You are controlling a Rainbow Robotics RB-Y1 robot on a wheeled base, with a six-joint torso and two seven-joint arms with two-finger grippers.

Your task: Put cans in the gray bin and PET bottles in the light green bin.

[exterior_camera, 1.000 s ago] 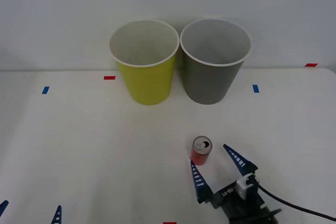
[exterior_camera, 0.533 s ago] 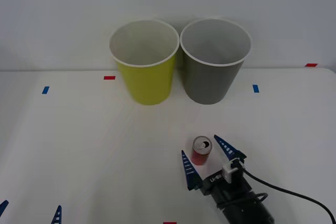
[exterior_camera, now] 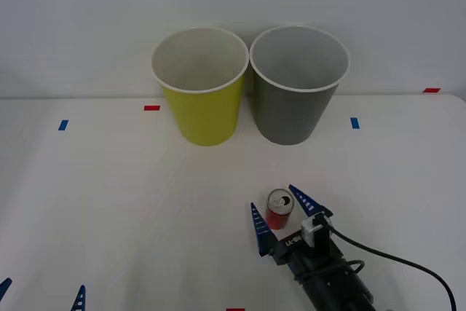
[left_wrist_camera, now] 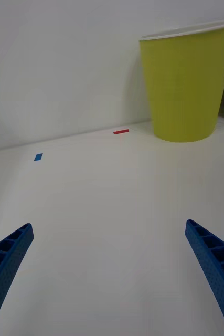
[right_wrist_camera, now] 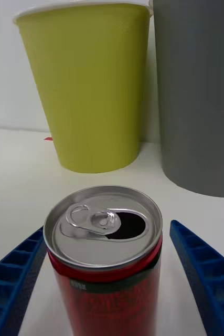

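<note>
A small red can (exterior_camera: 279, 209) with an opened silver top stands upright on the white table, in front of the gray bin (exterior_camera: 298, 85). My right gripper (exterior_camera: 277, 210) is open, its blue fingers on either side of the can (right_wrist_camera: 105, 262) with a gap on each side. The light green bin (exterior_camera: 202, 87) stands left of the gray one, touching it; both are upright with pale insides. The same two bins, light green (right_wrist_camera: 88, 84) and gray (right_wrist_camera: 198, 94), rise behind the can in the right wrist view. My left gripper (exterior_camera: 42, 293) stays open at the near left edge.
Small red and blue tape marks (exterior_camera: 151, 108) dot the white table (exterior_camera: 109, 194). A black cable (exterior_camera: 393, 260) trails from my right wrist to the right. A pale wall stands close behind the bins.
My right gripper has moved forward and left, so its fingers now straddle the can instead of sitting short of it. The can and bins have not moved.
</note>
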